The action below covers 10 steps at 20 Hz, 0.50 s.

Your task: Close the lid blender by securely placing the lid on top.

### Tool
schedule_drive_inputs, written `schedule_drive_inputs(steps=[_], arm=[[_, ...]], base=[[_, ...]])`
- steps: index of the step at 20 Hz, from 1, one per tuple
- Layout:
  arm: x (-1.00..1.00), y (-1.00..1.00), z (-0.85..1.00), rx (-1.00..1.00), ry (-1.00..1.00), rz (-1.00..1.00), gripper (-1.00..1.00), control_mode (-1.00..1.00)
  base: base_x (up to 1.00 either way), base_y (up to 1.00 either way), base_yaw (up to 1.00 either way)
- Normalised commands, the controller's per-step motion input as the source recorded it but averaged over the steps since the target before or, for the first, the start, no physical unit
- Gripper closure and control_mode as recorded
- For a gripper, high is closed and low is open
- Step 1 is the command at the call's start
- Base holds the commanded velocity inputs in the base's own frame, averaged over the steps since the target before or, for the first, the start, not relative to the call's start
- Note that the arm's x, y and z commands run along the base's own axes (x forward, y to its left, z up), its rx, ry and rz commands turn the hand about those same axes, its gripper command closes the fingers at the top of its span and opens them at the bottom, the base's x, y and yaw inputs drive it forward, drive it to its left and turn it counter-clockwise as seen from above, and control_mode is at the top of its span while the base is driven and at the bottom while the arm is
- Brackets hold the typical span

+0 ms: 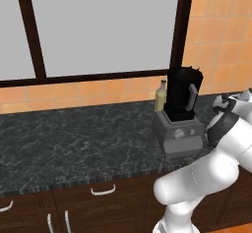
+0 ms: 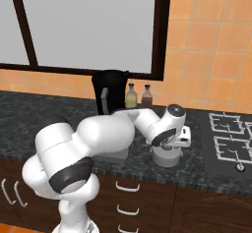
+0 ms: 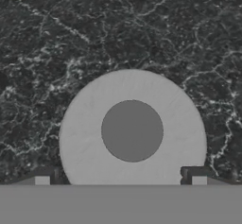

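The gripper stands wide open, straddling nothing yet, directly above the lid, which lies flat on the dark marbled counter to the right of the blender and left of the stove.

The main risk, as I judge it, is the grasp itself. The lid is a low, broad disc, and the open fingertips sit about as far apart as its rim is wide — a descent slightly off centre could land a finger on top of it and press or skid it across the counter instead of enclosing it. A pinch on the thin edge could also let it tilt or slip during the carry. Later, a crooked placement on the jar would leave it perched rather than seated.

The lid looks pale grey, round and smooth, with a darker grey circular knob raised at its centre. The blender stands upright with its black jar open at the top, its grey handle to the side, and a small yellowish bottle just behind its left side.
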Motion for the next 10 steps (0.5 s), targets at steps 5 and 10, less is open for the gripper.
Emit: schedule_drive_inputs(steps=[5,10], arm=[[0.14,0.00,-0.14,0.00,0.00,0.05,-1.00,-1.00],[0.16,-0.02,-0.09,0.00,0.00,0.05,-1.00,-1.00]], base=[[0.00,0.00,0.00],[0.00,0.00,0.00]])
